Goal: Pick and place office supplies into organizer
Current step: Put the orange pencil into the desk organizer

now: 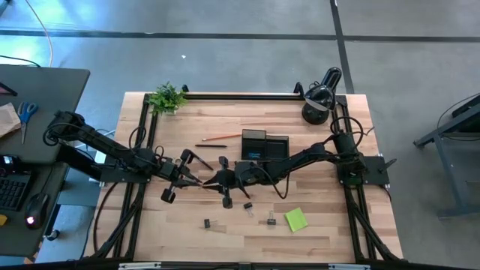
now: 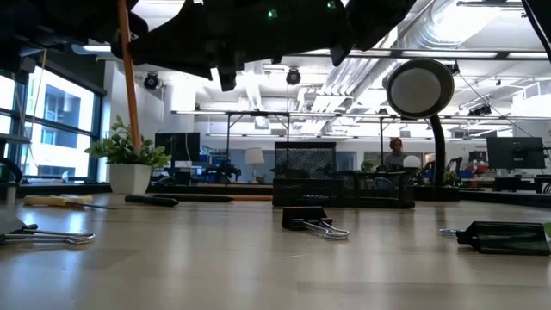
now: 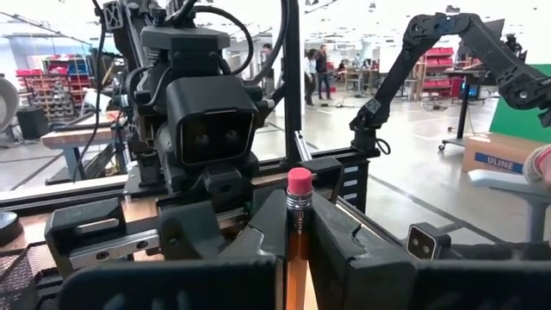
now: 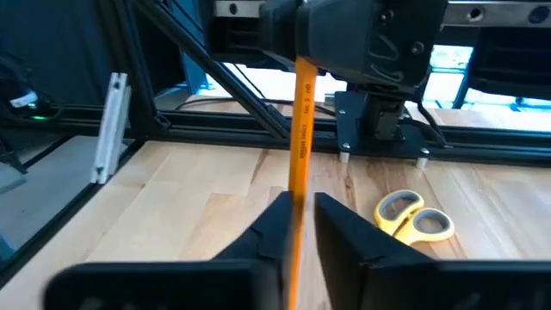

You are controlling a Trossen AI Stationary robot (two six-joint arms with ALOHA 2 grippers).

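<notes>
an orange pencil [image 3: 295, 226] is held up over the middle of the counter [image 1: 322, 232], pinched tight in the left jaws [image 1: 193, 177], with the right jaws [image 1: 214, 180] almost closed around it too. if one side is pulled away early or crooked, the pencil could be dropped or snapped, far from the organizer [image 1: 264, 145].

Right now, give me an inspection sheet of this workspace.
Surface: wooden table, nothing spilled.
Job's things: organizer on the table; orange pencil held between both grippers; sticky pad, binder clip and yellow scissors lying loose.
Clutter: plant and lamp at the far edge.
Grippers: left gripper shut on the orange pencil; right gripper at the same orange pencil.
Cables: loops by the right arm's base.
Surroundings: people beyond the table.
</notes>
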